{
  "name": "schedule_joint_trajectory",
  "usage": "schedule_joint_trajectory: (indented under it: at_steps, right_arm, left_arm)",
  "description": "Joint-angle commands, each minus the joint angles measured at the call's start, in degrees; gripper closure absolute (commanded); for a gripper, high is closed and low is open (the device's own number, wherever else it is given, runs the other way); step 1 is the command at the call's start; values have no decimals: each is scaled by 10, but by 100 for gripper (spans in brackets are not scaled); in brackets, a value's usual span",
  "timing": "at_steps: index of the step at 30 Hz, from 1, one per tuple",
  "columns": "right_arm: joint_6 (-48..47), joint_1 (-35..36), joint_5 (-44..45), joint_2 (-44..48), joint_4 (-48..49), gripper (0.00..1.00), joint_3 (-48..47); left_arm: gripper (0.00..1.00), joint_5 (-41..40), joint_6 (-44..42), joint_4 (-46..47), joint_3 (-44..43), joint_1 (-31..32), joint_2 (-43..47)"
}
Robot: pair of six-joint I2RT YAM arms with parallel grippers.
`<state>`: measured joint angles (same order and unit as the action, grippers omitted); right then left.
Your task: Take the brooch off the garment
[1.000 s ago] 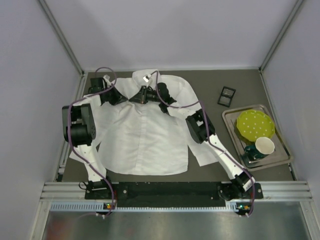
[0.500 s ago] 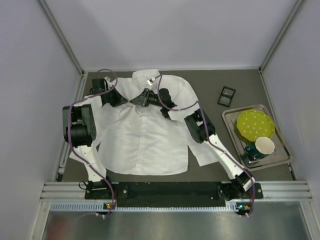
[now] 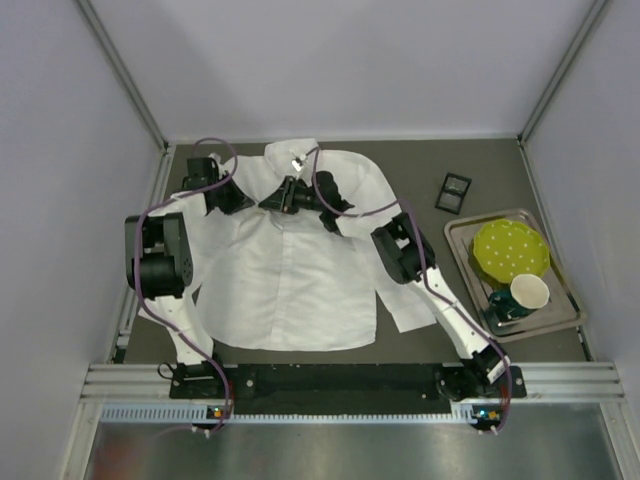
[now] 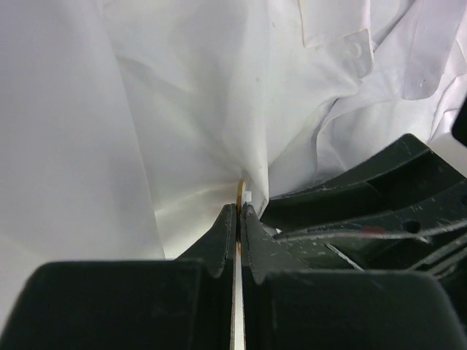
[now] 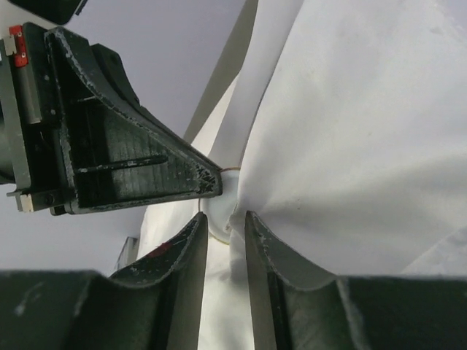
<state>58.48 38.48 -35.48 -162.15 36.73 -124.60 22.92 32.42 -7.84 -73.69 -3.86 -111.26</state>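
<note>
Brooch [image 4: 239, 188] between left tool [image 4: 239, 211] tips

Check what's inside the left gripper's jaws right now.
The left gripper is shut on a thin gold edge, apparently the brooch, with the white shirt bunched up to its tips. The brooch's face is partly hidden by the jaws and cloth.

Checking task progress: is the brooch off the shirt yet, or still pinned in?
Still pinned: the brooch shows edge-on, tight against the puckered white shirt, pinched by the shut left gripper.

Garment [image 3: 290, 285] flat on table [image 3: 420, 165]; tray [image 3: 562, 298] right of it; box [image 3: 453, 192] behind tray.
</note>
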Motion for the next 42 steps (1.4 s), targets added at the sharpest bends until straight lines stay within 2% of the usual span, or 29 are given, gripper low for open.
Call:
schedule_joint_trajectory:
  at_steps: [1, 6, 12, 18, 26, 32, 36, 42]
  right_arm:
    - [-67, 10, 19, 95, -55, 71, 26]
    - [-79, 10, 10, 104, -89, 67, -1]
    - [-93, 9, 18, 100, -118, 67, -26]
    - [-86, 12, 18, 54, -143, 81, -93]
    - [-91, 21, 42, 17, -176, 85, -130]
    - [-99, 22, 60, 24, -184, 85, -108]
    - [-101, 22, 65, 31, -174, 84, -88]
    - [-111, 22, 67, 37, -179, 72, -79]
  left_arm:
    - [100, -32, -11, 10, 6, 7, 41]
    - [100, -51, -10, 2, 5, 11, 46]
    - [100, -54, -9, 7, 9, 12, 50]
    - [100, -56, -7, 16, 17, 15, 56]
    - [100, -60, -2, 25, 18, 17, 57]
    - [100, -95, -10, -2, 17, 18, 73]
    - [100, -102, -25, -66, -17, 17, 55]
    - [100, -92, -49, -85, -39, 17, 45]
